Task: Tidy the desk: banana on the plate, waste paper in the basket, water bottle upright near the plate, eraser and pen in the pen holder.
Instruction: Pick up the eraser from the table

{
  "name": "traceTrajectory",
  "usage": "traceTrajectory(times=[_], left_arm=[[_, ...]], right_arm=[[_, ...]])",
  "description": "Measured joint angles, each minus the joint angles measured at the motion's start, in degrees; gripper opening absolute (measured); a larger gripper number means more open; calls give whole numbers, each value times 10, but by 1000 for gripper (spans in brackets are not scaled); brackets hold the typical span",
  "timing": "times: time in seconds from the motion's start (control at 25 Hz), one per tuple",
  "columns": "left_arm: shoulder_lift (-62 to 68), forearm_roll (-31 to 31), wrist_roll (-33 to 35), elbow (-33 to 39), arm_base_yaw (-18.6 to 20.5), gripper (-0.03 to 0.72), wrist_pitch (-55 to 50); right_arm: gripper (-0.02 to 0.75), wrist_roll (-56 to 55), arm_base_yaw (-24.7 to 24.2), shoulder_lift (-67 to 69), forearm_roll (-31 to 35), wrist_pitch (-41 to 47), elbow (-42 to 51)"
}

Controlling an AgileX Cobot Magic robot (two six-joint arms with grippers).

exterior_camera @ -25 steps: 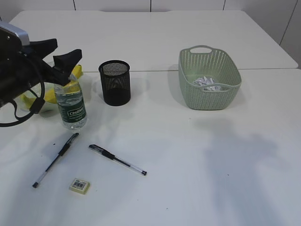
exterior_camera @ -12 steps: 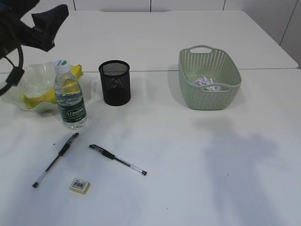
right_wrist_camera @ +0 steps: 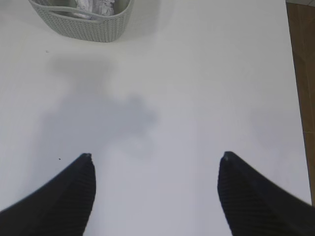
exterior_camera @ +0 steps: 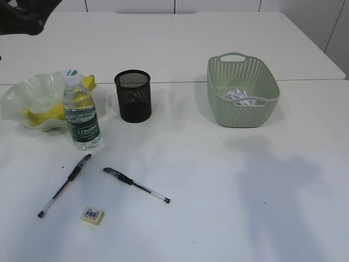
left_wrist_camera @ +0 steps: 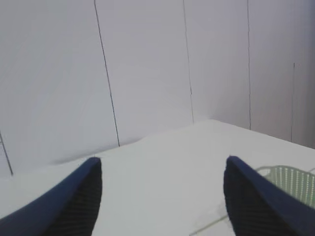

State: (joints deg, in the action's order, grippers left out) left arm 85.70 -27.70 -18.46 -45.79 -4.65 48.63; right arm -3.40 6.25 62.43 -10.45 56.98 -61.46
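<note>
The banana (exterior_camera: 46, 113) lies in the wavy white plate (exterior_camera: 22, 93) at the left. The water bottle (exterior_camera: 82, 112) stands upright next to the plate. The black mesh pen holder (exterior_camera: 133, 95) stands to its right. Two pens (exterior_camera: 65, 184) (exterior_camera: 136, 185) and the eraser (exterior_camera: 92, 215) lie on the table in front. Waste paper (exterior_camera: 239, 95) sits in the green basket (exterior_camera: 242, 90). My left gripper (left_wrist_camera: 162, 162) is open and empty, raised high at the top left corner of the exterior view (exterior_camera: 27, 13). My right gripper (right_wrist_camera: 155, 157) is open and empty above bare table.
The basket (right_wrist_camera: 83, 19) shows at the top of the right wrist view. The table's right edge (right_wrist_camera: 293, 73) borders brown floor. A seam (exterior_camera: 174, 82) runs across the table behind the pen holder.
My left arm has risen up and left, almost out of the exterior view. The bottle stays upright.
</note>
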Motion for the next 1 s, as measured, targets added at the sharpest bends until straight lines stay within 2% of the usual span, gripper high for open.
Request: traceTrajectory(times=[0.28,0.36,0.52,0.84,1.0], left_arm=[[-94,-52,-100,2,0,550,-239],[-134,-53,-135,2,0,550,-331],[-212,-48,-160,2,0,533,-497],[-337,20,-158,2,0,497,-723],[-356,109,-56,2,0,496,-825]], right_arm=[[573,0,0,0,0,0,0],[573,0,0,0,0,0,0],[573,0,0,0,13,0,0],[573,0,0,0,22,0,0],[573,0,0,0,27,0,0]])
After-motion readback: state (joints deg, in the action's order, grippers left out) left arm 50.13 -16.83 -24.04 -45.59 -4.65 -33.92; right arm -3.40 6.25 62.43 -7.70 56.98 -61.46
